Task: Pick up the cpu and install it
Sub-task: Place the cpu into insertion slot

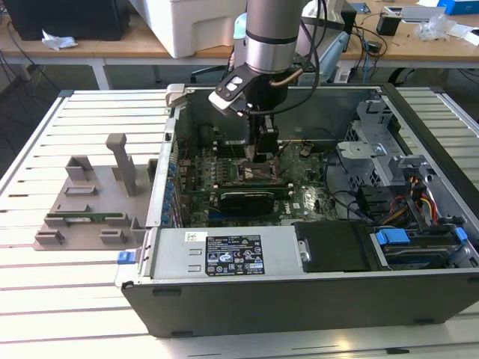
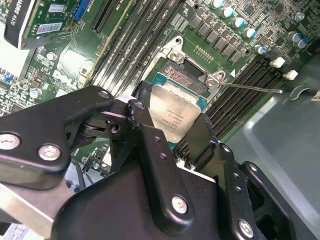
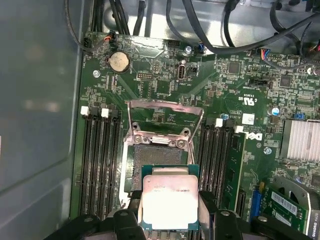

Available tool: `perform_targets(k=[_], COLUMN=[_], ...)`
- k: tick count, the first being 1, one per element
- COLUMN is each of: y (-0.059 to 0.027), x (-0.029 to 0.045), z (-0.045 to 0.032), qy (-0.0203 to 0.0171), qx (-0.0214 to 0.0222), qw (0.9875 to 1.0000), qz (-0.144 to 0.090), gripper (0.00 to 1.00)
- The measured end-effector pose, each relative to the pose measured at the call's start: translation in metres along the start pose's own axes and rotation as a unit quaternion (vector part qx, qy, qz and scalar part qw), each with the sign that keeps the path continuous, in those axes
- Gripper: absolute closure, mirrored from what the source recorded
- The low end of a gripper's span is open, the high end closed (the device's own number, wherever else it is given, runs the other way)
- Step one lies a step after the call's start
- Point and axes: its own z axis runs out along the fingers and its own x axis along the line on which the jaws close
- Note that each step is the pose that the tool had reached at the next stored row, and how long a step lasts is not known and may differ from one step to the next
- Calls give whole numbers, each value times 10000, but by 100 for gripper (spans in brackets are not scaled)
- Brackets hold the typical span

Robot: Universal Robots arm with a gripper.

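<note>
Computer case (image 1: 299,299), open on its upper side, is laid flat on a white slatted tabletop (image 1: 75,292) in the exterior view. A robot arm (image 1: 273,37) is extended down into the case, and its black claw (image 1: 261,153) is positioned just above the green motherboard (image 1: 299,198), near the middle of the case. A grey moulded parts tray (image 1: 86,213) is set on the tabletop beside the case, at the exterior view's left.

In the first wrist view, the cpu (image 3: 169,197), a flat square chip with a silver metal top and a green rim, is gripped between the claw's two black fingers (image 3: 131,215), which are closed against its opposite sides. The cpu is held over the near edge of the open processor socket (image 3: 159,156); whether the two are touching cannot be told. The socket's metal retention frame (image 3: 165,117) is flipped open on the side away from the claw. Rows of black memory slots (image 3: 100,160) are arranged on both sides of the socket, and a round coin battery (image 3: 119,61) is mounted farther along the board. In the second wrist view, a thin metal lever (image 2: 250,87) is seen beside the socket.
</note>
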Motion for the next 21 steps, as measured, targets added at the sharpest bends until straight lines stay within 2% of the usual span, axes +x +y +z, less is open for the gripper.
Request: perform_targets(k=[10, 12, 16, 19, 21], y=[8, 9, 12, 17, 18], x=[16, 23, 30, 44, 50], z=[182, 206, 257, 351, 384], qy=[0, 3, 16, 16, 17], qx=[0, 2, 7, 9, 10], qw=[10000, 10000, 9991, 9990, 9989], qz=[18, 89, 425, 452, 458], gripper=[47, 47, 47, 47, 47])
